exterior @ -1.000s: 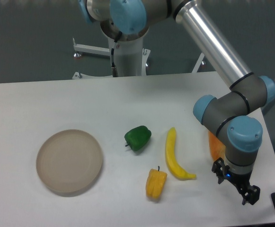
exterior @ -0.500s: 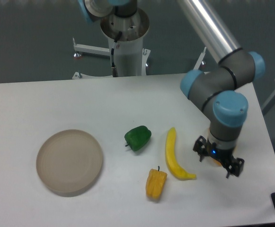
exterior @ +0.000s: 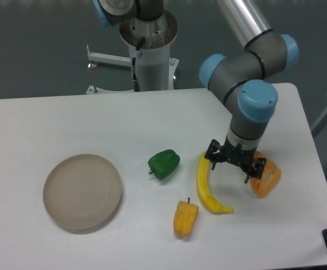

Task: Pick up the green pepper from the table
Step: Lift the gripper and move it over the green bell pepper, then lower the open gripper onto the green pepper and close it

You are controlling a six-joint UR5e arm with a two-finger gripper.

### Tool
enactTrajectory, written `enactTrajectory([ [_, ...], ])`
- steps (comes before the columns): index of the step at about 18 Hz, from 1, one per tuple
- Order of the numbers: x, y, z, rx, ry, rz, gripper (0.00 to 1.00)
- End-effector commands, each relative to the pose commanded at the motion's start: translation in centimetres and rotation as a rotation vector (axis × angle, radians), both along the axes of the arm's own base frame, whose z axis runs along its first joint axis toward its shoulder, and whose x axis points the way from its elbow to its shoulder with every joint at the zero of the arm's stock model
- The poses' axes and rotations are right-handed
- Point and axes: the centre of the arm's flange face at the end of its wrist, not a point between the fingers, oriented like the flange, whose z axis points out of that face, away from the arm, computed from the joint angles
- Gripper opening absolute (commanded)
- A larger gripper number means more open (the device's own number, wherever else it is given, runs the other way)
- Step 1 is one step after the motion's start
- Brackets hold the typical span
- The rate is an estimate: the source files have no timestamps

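Gripper [exterior: 234, 168] hangs over the white worktop [exterior: 50, 121], pointing down, fingers spread apart with nothing between them. One fingertip sits by the upper end of the long yellow banana [exterior: 207, 186], the other by the orange object [exterior: 265, 179]; can't tell if either touches.

Green pepper [exterior: 164, 163] lies on the worktop to the gripper's left as the camera sees it, well apart from it, stem pointing away toward the lower left. Nothing touches it.

Long yellow banana lies just beside and below the gripper, curved, its top end under the left fingertip and its tail running down to the right. It sits between the gripper and the green pepper.

Small yellow-orange pepper [exterior: 186, 218] lies below and left of the gripper, near the banana's lower part but apart from it.

Orange object is just right of the gripper, partly hidden behind the finger.

Round beige plate [exterior: 83, 191] is far left of the gripper, past the green pepper.

Arm's grey wrist with blue caps [exterior: 255, 102] stands right above the gripper.
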Motion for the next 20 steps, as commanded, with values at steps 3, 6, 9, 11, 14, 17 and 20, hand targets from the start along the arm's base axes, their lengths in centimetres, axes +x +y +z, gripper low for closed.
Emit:
enactTrajectory([
  [3, 3.1, -0.4, 0.0, -0.007, -0.003, -0.067, 1.00],
  [6, 6.7, 0.3, -0.4, -0.017, -0.014, -0.125, 1.00],
  [9, 9.3, 0.2, -1.1, 0.008, -0.029, -0.185, 1.00],
  [11, 10.5, -0.3, -1.9, 0.032, -0.032, -0.202, 1.00],
  [14, 11.9, -0.7, -2.9, 0.044, -0.055, -0.240, 1.00],
  [17, 11.9, -0.7, -3.0, 0.044, -0.054, -0.253, 1.00],
  [20, 12.1, -0.9, -3.4, 0.038, -0.059, -0.266, 1.00],
])
